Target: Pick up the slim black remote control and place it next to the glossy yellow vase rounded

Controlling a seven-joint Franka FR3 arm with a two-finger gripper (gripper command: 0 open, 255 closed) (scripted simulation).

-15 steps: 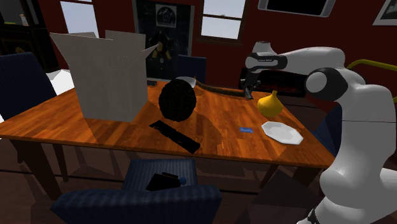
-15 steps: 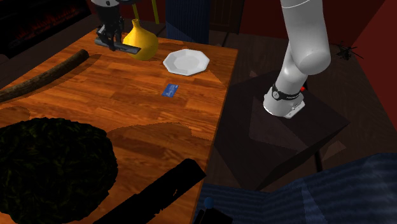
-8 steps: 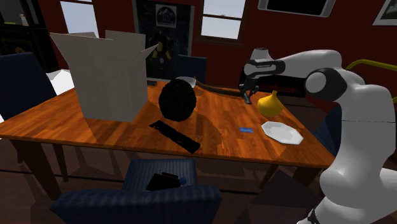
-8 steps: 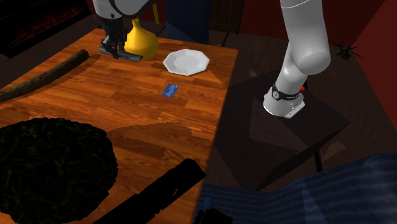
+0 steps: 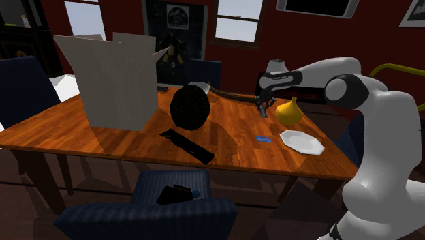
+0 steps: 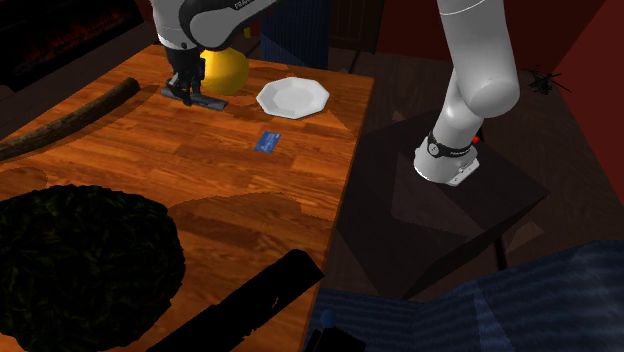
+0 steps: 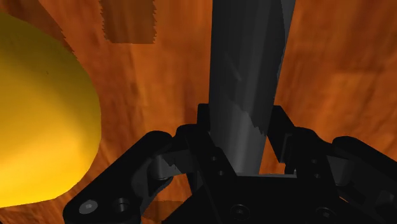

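My gripper (image 6: 184, 90) is shut on a slim dark grey remote (image 6: 203, 99), held flat and very low over the wooden table (image 6: 200, 160). It hangs right beside the rounded glossy yellow vase (image 6: 226, 70), on the side away from the white plate. In the wrist view the remote (image 7: 247, 76) runs out from between the fingers (image 7: 205, 130), and the vase (image 7: 44, 121) bulges close alongside. In the shoulder view the gripper (image 5: 263, 109) is just left of the vase (image 5: 289, 112). I cannot tell if the remote touches the tabletop.
A white plate (image 6: 292, 97) and a small blue card (image 6: 267, 141) lie near the vase. A dark branch (image 6: 65, 120), a black bushy ball (image 5: 189, 107), a long flat black object (image 5: 187, 145) and a tall cardboard box (image 5: 116, 78) occupy the table. A blue chair (image 5: 156, 204) stands in front.
The gripper has come down with the remote in it, from level with the vase's neck to just above the tabletop beside the vase's base. Nothing else moved.
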